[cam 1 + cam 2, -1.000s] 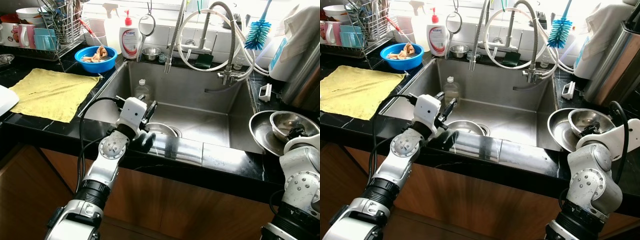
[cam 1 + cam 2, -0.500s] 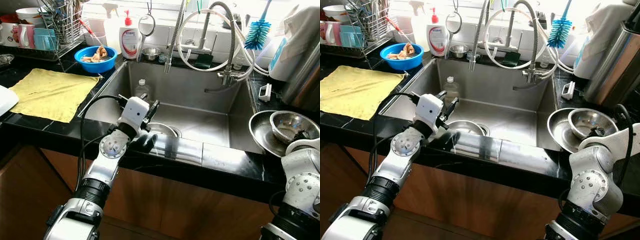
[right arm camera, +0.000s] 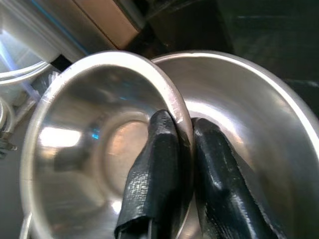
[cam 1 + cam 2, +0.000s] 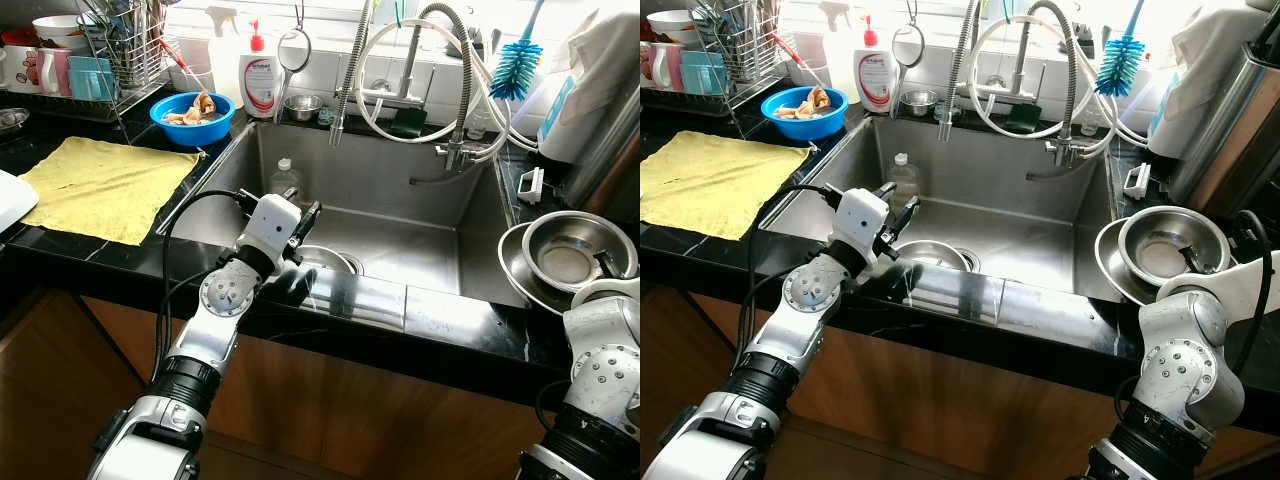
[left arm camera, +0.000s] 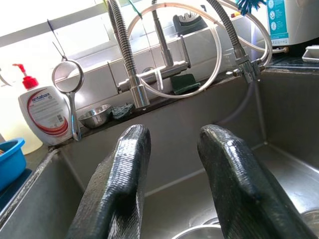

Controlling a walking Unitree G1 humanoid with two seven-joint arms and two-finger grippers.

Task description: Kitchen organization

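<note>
The right gripper (image 3: 182, 134) pinches the rim of a small steel bowl (image 4: 1165, 247), one finger inside and one outside. That bowl is held tilted over a larger steel bowl (image 4: 1112, 262) on the black worktop (image 4: 1080, 335) right of the sink (image 4: 1035, 245). The left gripper (image 5: 172, 144) hovers over the sink's near left corner, its fingers (image 5: 124, 164) narrowly parted with nothing between them. Below it another steel bowl (image 4: 930, 255) lies in the basin, a clear bottle (image 4: 902, 178) beyond it. Far left are a yellow cloth (image 4: 105, 185), a blue bowl (image 4: 192, 117) and a dish rack (image 4: 125, 55).
</note>
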